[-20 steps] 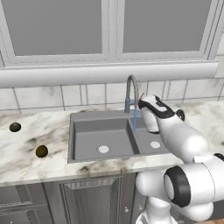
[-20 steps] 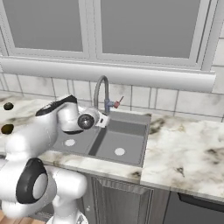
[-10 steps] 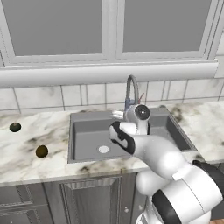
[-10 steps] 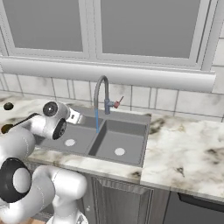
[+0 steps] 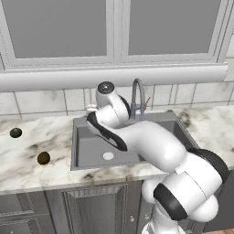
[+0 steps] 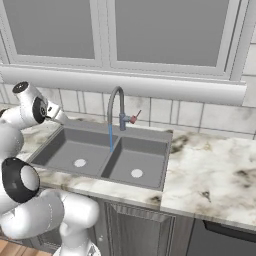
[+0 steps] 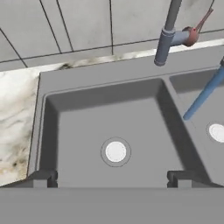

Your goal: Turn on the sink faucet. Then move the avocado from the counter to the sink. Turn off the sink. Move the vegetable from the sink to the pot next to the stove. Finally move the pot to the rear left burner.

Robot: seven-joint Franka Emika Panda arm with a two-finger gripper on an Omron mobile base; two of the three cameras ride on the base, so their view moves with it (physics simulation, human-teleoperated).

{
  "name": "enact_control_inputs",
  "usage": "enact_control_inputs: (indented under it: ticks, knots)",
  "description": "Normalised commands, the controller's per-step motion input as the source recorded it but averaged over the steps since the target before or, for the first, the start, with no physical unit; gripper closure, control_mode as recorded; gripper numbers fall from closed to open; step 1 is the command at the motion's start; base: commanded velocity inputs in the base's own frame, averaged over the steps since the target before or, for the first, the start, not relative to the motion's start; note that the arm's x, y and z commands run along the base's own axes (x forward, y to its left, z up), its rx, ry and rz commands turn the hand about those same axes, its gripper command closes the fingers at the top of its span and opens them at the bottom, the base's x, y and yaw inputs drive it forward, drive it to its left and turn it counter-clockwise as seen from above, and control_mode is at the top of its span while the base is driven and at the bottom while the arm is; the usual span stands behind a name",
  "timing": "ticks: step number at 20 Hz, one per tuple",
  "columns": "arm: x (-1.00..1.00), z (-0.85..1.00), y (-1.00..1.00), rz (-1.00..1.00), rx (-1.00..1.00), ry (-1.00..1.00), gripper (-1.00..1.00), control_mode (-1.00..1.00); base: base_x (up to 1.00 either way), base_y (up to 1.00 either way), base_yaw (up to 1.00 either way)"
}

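1. Dark green-black, a small ball (image 5: 16, 132) lies far left on the marble table (image 5: 41, 137), near the tiled wall and well apart from the sink.
2. The avocado (image 5: 43, 158), a small brownish-olive ball, sits on the table nearer its front edge, between the dark ball and the sink's left rim, touching neither.
3. The grey double-basin sink (image 5: 87, 151) has a pale round drain in each basin; both basins hold nothing else.
4. The pincer (image 7: 114, 176) hangs over the left basin, its two dark tips wide apart with nothing between them.
5. The sink faucet (image 6: 116, 112) arches over the divider; a thin blue stream (image 6: 110, 137) falls from its spout, and its small reddish lever (image 6: 134, 118) juts to the right.
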Motion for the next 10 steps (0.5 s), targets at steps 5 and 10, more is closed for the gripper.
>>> enact_control_inputs:
  ticks: [5, 10]
  knots:
    - [-0.11, -0.32, 0.98, 0.03, -0.02, 0.20, -1.00, -1.00, 0.00, 0.00, 0.00]
    - [-0.18, -0.50, 0.69, 0.13, 0.00, 0.08, -1.00, -1.00, 0.00, 0.00, 0.00]
